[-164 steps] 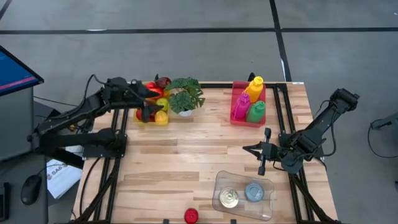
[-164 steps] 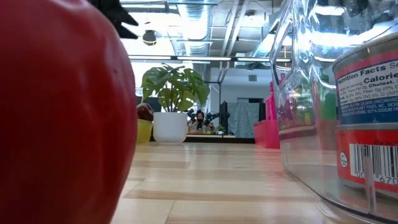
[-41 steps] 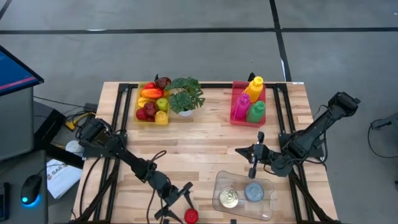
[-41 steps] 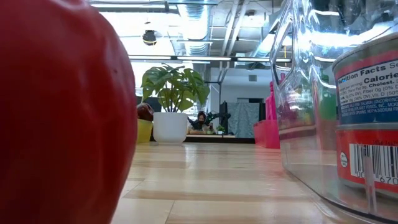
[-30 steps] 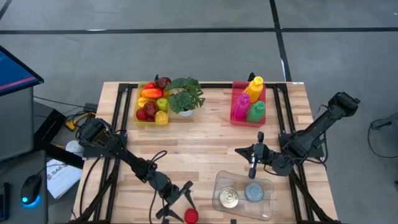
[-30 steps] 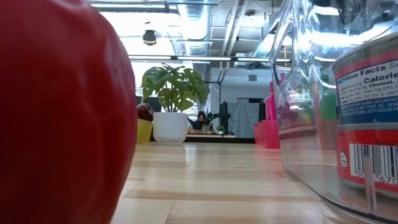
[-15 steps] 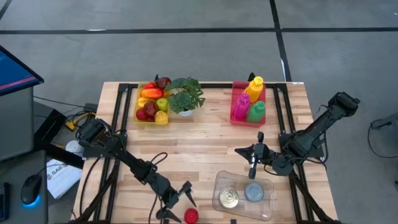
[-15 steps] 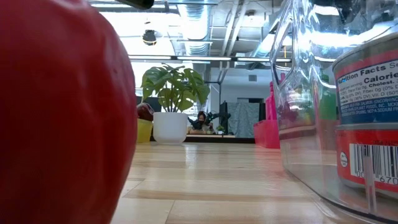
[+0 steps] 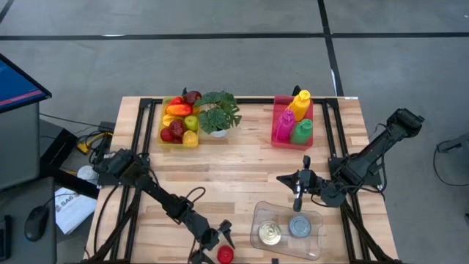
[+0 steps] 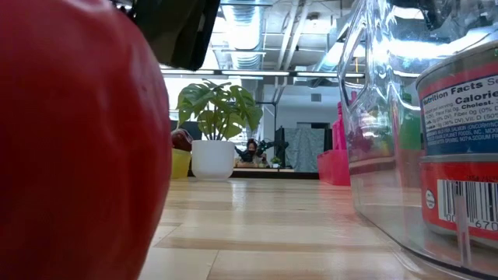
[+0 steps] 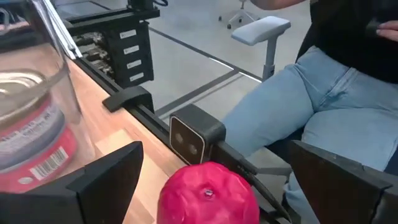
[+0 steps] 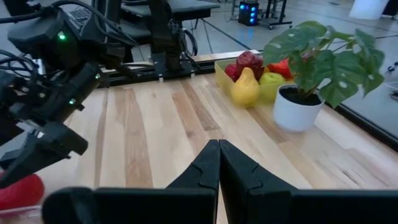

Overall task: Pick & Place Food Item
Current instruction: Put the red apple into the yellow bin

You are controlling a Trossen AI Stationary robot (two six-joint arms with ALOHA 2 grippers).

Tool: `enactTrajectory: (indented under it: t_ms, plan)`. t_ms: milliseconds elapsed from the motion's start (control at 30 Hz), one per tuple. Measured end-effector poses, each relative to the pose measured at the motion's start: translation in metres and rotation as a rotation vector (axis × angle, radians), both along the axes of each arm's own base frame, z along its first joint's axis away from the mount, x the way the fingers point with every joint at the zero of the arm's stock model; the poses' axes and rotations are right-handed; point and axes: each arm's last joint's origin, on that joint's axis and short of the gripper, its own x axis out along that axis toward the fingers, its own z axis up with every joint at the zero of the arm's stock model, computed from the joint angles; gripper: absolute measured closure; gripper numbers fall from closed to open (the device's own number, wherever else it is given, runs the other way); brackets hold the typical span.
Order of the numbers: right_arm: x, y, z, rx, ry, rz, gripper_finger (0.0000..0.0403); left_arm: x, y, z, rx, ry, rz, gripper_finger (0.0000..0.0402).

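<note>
A red round fruit (image 9: pixel 225 254) rests on the table at its near edge; it fills the left of the low view (image 10: pixel 78 155) and also shows in the left wrist view (image 11: pixel 208 193). My left gripper (image 9: pixel 214 248) is open just above it, one finger (image 11: pixel 109 177) on either side of the fruit and apart from it. A clear container (image 9: pixel 287 229) holding two cans (image 9: pixel 269 233) stands to the fruit's right. My right gripper (image 9: pixel 297 187) is shut and empty, just beyond the container's far edge.
At the far edge stand a yellow tray of fruit (image 9: pixel 179 121), a potted plant (image 9: pixel 218 114) and a pink bin with bottles (image 9: pixel 293 121). A small camera block (image 11: pixel 193 140) sits at the near edge. A person in jeans (image 11: pixel 311 93) sits just beyond that edge.
My left gripper has gone down and toward the table's near edge, closing in on the red fruit, and now shows at the top of the low view. It has stayed open. The fruit has not moved.
</note>
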Motion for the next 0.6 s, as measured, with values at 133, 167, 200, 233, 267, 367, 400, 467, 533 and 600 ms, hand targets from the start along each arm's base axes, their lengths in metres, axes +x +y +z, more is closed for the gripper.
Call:
enactTrajectory:
  t_ms: [133, 167, 200, 233, 267, 367, 400, 467, 533, 600]
  plan:
    - [0.000, 0.001, 0.000, 0.005, 0.004, 0.014, 0.0403, 0.005, -0.003, -0.008, -0.016, 0.035, 0.012, 0.0013]
    - [0.000, 0.001, 0.000, 0.006, 0.005, 0.016, 0.0403, 0.006, -0.005, -0.010, -0.013, 0.039, 0.012, 0.0013]
    - [0.000, 0.001, 0.000, 0.008, 0.006, 0.021, 0.0403, 0.008, -0.006, -0.013, -0.009, 0.043, 0.013, 0.0013]
    - [0.000, 0.001, 0.000, 0.011, 0.009, 0.029, 0.0403, 0.008, -0.006, -0.015, -0.006, 0.047, 0.013, 0.0013]
    - [0.000, 0.001, 0.000, 0.013, 0.011, 0.035, 0.0403, 0.009, -0.007, -0.017, -0.003, 0.050, 0.013, 0.0013]
    - [-0.001, 0.002, 0.000, 0.014, 0.013, 0.045, 0.0403, 0.011, -0.008, -0.019, -0.003, 0.051, 0.013, 0.0013]
    - [-0.001, 0.002, 0.000, 0.014, 0.013, 0.046, 0.0403, 0.011, -0.008, -0.020, -0.002, 0.052, 0.014, 0.0013]
    - [-0.001, 0.003, 0.000, 0.015, 0.014, 0.050, 0.0403, 0.010, -0.008, -0.020, 0.001, 0.060, 0.014, 0.0013]
    - [-0.001, 0.003, 0.000, 0.015, 0.014, 0.050, 0.0403, 0.010, -0.007, -0.021, 0.003, 0.064, 0.015, 0.0013]
    - [-0.001, 0.003, 0.000, 0.015, 0.014, 0.050, 0.0403, 0.010, -0.007, -0.021, 0.005, 0.067, 0.015, 0.0013]
